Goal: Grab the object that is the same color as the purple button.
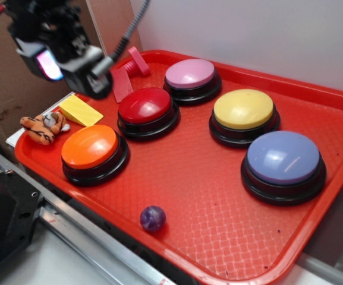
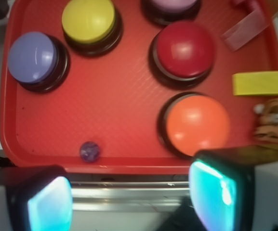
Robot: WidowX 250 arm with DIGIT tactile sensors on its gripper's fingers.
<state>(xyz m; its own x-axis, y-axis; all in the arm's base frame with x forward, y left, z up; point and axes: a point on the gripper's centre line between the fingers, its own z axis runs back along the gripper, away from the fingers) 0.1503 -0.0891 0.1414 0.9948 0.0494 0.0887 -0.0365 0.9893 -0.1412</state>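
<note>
A small dark purple marbled ball (image 1: 153,218) lies on the red tray (image 1: 201,196) near its front edge; in the wrist view the ball (image 2: 89,151) sits by the tray's near rim. The large lavender purple button (image 1: 283,158) stands at the tray's right, and the same purple button (image 2: 33,57) shows at upper left in the wrist view. My gripper (image 1: 70,62) hangs high over the tray's front edge, well away from the ball. Seen from the wrist, the gripper (image 2: 129,199) is open, its glowing fingers (image 2: 49,204) wide apart with nothing between them.
On the tray stand an orange button (image 1: 90,146), a red button (image 1: 144,105), a pink button (image 1: 189,73) and a yellow button (image 1: 243,109). A pink bolt toy (image 1: 137,64), a yellow wedge (image 1: 80,110) and a tiger toy (image 1: 43,127) lie at the left. A metal rail (image 1: 82,225) runs along the front.
</note>
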